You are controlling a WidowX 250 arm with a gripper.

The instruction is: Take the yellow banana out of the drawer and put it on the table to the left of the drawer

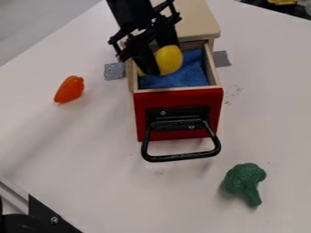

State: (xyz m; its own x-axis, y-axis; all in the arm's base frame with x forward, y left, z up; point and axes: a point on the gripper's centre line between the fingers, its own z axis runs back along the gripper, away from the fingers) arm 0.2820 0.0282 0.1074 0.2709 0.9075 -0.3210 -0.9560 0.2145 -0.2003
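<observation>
Yellow banana (169, 59), just one, meets one gripper (156, 58) over one drawer (179, 98); I can't tell if it's gripped. One orange toy (70, 89), one broccoli (245, 178).

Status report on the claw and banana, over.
Claw over open drawer, against banana; grip unconfirmed. Banana not yet on table. Orange carrot on table, picture-left of drawer, possible obstacle.

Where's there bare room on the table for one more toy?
The table is bare below the orange toy, left of the drawer. Another bare patch lies right of the drawer, above the broccoli. It's crowded inside the drawer, where the hand is at the banana, over the blue cloth.
</observation>
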